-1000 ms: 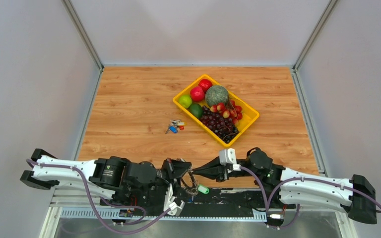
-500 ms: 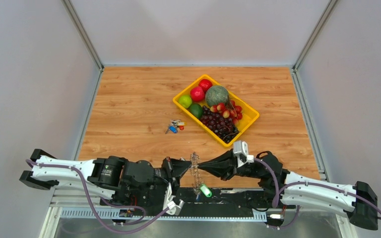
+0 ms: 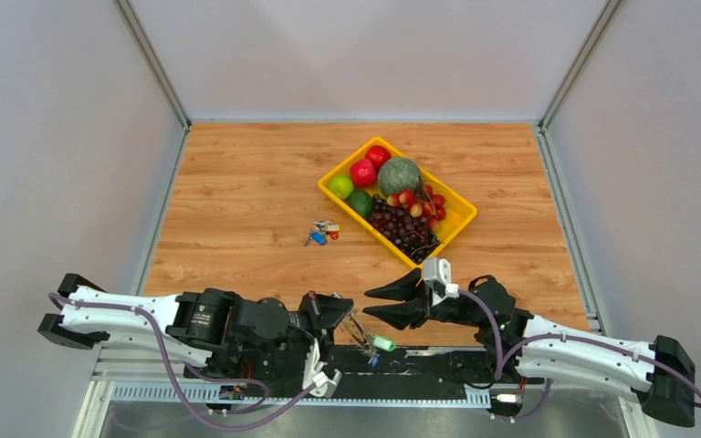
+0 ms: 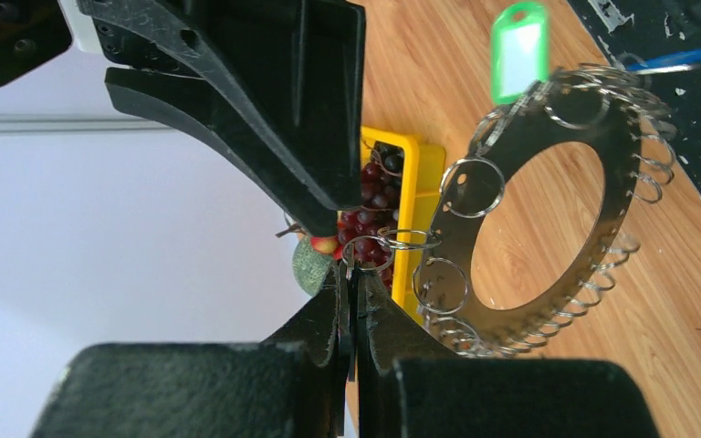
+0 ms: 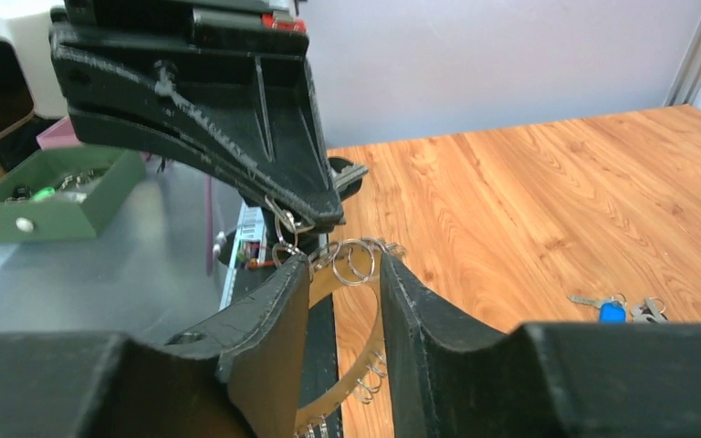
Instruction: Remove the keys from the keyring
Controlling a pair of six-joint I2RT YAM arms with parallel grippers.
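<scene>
Left wrist view showed left gripper [image 4: 349, 283] clamped on keyring [image 4: 566, 123], green key [image 4: 519, 50] at ring's 12 o'clock; top external showed right gripper [image 3: 366, 304] gaping apart.

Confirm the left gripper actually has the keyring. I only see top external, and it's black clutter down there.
Observer: Yes. Left wrist shows the left gripper shut on the keyring, pinching one split ring at its rim.
Operator: Right gripper relative to it?
Observer: Right wrist shows the right gripper open, with the keyring's edge just beyond its fingertips.
Operator: Green key off?
Observer: No. In left wrist the green-capped key looks attached at the rim, across from the pinch.
</scene>
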